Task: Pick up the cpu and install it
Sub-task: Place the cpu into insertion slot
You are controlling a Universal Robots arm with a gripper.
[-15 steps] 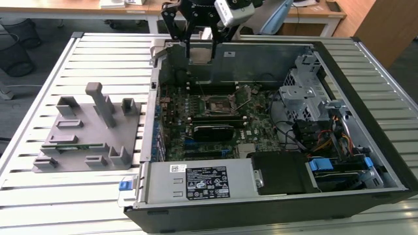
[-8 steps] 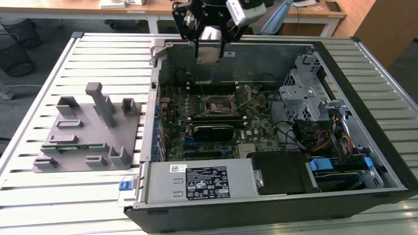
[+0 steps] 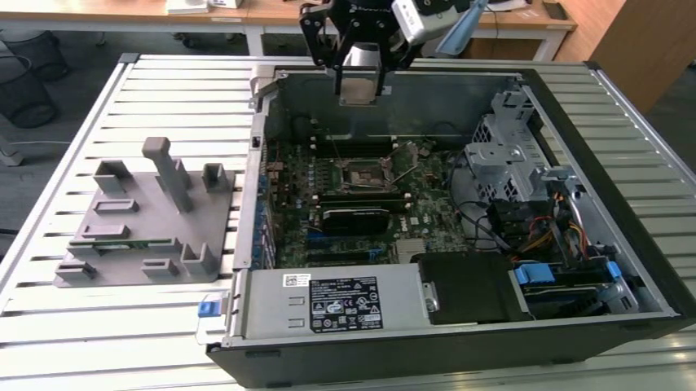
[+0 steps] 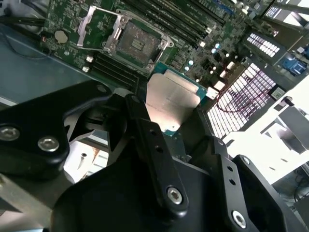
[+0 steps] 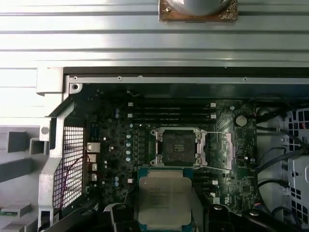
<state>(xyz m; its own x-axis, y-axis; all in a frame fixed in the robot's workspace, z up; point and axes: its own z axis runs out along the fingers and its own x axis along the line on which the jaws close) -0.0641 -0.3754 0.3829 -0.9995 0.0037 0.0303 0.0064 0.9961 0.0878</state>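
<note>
Ext. view high over case [image 3: 435, 362] — both wrist views nearer, prob. share socket [image 5: 177, 147] [image 4: 137, 43].

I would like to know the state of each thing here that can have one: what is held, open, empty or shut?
cpu, held in the end effector, above the motherboard, not seated.
end effector, shut on the cpu.
socket, empty, its cover frame swung open.
computer case, open, side panel off.
</note>
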